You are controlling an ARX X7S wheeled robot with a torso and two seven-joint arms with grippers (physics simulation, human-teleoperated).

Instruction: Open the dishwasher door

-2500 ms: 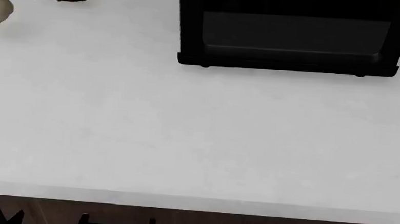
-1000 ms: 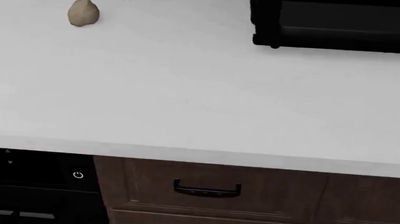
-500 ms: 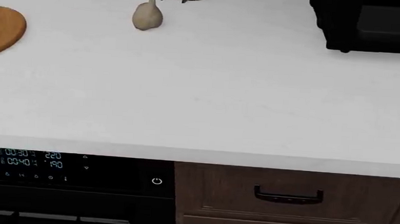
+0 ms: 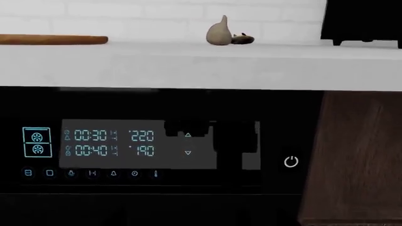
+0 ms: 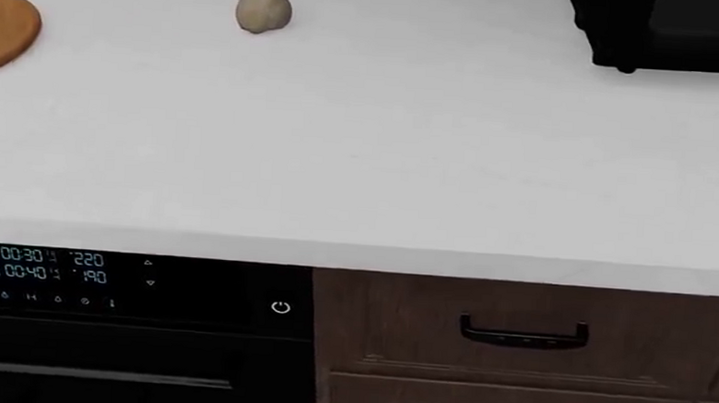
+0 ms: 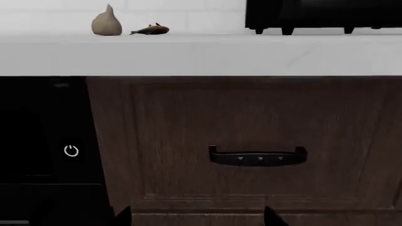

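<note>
The left wrist view faces the dishwasher door (image 4: 157, 150) squarely, its cyan display just under the surface's (image 4: 188, 66) front edge, a sensible line-up for reaching it. The head view shows the door (image 5: 131, 337) closed beneath the surface's front-left edge, handle bar (image 5: 92, 373) untouched. In the right wrist view, dark tips of the right gripper (image 6: 196, 217) appear spread and empty before the brown cabinet (image 6: 251, 141); the left gripper's state cannot be told.

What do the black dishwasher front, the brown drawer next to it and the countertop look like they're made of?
The dishwasher door looks like glossy black glass or plastic: it mirrors dark shapes in the left wrist view, around its lit cyan digits. The cabinet front looks like dark matte wood, with visible grain; its black handle may be metal. The countertop looks like pale, faintly mottled stone or laminate.
</note>
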